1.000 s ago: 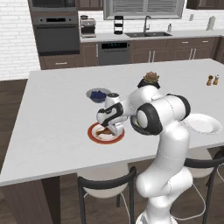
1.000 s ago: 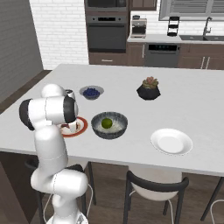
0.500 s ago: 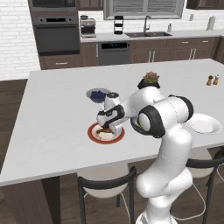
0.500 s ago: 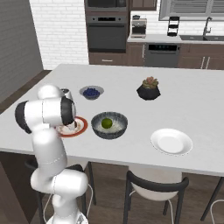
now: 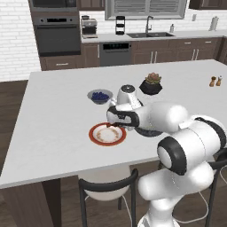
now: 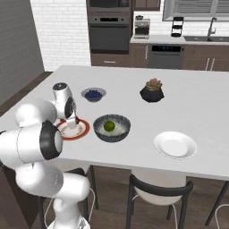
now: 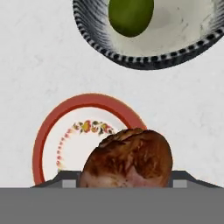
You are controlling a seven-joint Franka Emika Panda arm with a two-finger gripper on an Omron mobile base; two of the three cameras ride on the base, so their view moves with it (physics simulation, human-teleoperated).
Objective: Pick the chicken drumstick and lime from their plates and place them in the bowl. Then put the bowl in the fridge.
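The gripper (image 5: 116,125) held the drumstick (image 7: 127,158) between its fingers just above the red-rimmed plate (image 7: 52,127), so that item was picked but not delivered. Beyond, the lime (image 7: 131,16) already lay in the bowl (image 6: 112,128); the fridge step remained.

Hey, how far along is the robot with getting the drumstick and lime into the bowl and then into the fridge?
Done: the lime already lies in the bowl, and the white plate holds nothing. In hand: the drumstick sits between the fingers, apparently lifted above the red-rimmed plate, though the grip itself is hidden. Left: drop the drumstick into the bowl, then carry the bowl to the fridge.
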